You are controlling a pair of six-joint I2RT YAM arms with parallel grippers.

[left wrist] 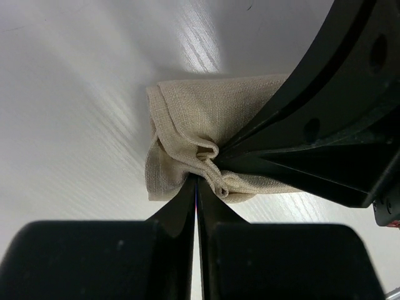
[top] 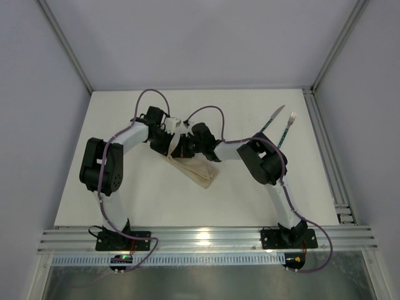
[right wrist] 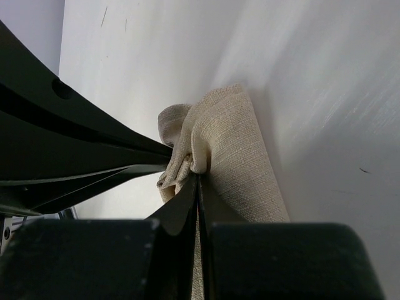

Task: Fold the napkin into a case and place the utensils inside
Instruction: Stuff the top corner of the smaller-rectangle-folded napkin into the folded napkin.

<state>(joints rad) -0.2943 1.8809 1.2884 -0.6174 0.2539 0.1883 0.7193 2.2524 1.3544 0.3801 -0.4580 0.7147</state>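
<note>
The napkin (left wrist: 206, 125) is plain beige-tan, the knife (top: 273, 119) and fork (top: 287, 129) silvery with dark teal-green handles, the table (top: 125, 187) white.

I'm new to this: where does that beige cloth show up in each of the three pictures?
Top external: the napkin lies near the centre, slanting down to the right.
Left wrist: centre, bunched.
Right wrist: centre, running to the bottom edge.
Shared landmark: the puckered fold where left gripper and right gripper pinch it.

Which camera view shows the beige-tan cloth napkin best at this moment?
Left wrist: the beige-tan cloth napkin lies mid-frame, folds and bunched edge clear. Right wrist shows only one folded end, close up; top external shows it small and partly covered.
</note>
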